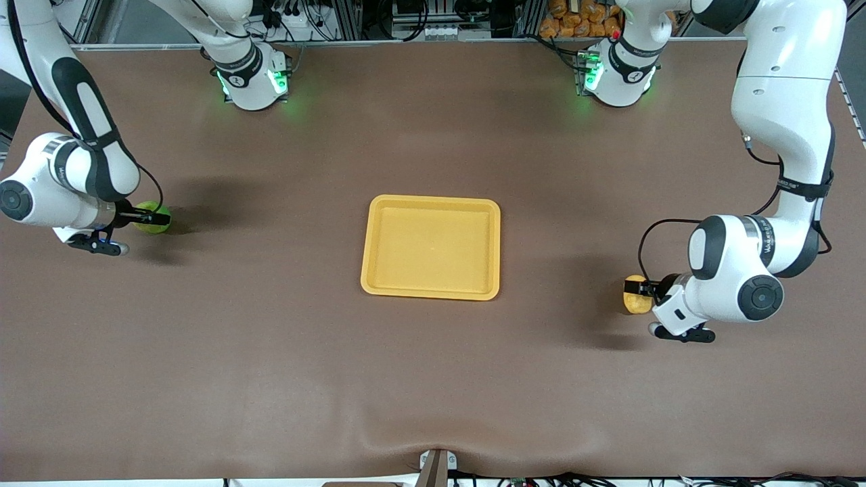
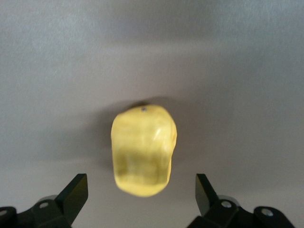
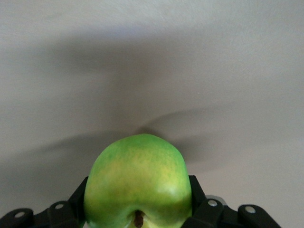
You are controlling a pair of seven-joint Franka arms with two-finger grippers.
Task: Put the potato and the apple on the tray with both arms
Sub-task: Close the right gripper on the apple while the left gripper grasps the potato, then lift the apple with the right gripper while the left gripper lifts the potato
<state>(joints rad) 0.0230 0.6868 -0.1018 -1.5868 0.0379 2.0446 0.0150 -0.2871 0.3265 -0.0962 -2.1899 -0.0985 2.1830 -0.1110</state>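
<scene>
Gripping the apple (image 3: 137,183), the right gripper (image 1: 145,218) leads; the left gripper (image 2: 142,192) hovers above the potato (image 2: 143,149), jaws released, tray (image 1: 433,292) bare.

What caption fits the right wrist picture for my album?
Right gripper shut on the green apple above the table.

A brown table (image 1: 433,379) is carrying three items. The tray (image 1: 433,292) is lying at its centre, the apple (image 1: 154,224) is resting toward the right arm's end, and the potato (image 1: 634,297) is sitting toward the left arm's end.
</scene>
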